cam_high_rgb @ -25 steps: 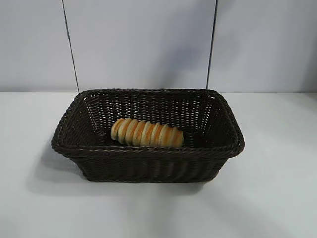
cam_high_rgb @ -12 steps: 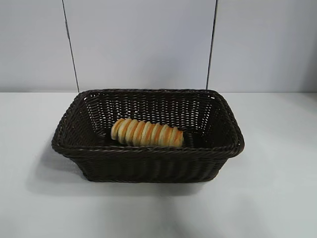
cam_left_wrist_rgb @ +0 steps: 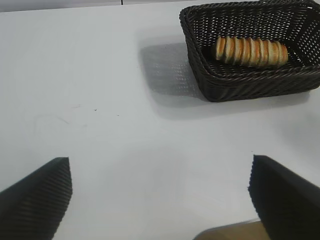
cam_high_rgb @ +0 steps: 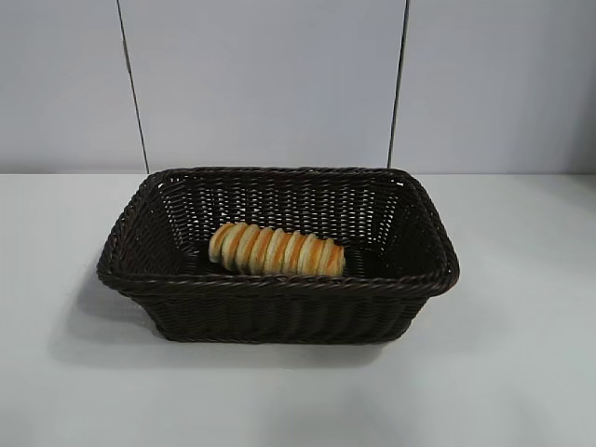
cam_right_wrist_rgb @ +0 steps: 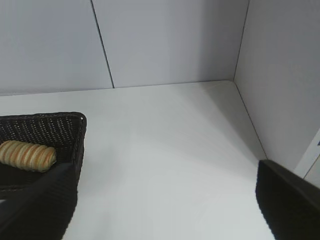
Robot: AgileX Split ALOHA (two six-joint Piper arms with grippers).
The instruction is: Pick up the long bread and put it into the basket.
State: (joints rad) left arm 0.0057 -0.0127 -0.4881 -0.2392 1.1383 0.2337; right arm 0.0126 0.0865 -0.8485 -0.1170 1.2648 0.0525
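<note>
The long bread [cam_high_rgb: 277, 250] lies inside the basket [cam_high_rgb: 279, 284]; both grippers, left gripper [cam_left_wrist_rgb: 160, 200] and right gripper [cam_right_wrist_rgb: 165, 200], are spread and empty, so only a careless bump at the rim could spoil it

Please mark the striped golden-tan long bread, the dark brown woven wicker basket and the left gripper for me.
Striped golden-tan long bread [cam_high_rgb: 277, 250]: exterior view, middle of the loaf's top.
Dark brown woven wicker basket [cam_high_rgb: 279, 283]: exterior view, near braided rim.
Left gripper [cam_left_wrist_rgb: 160, 200]: left wrist view, midway between its open black fingertips, over bare table.
</note>
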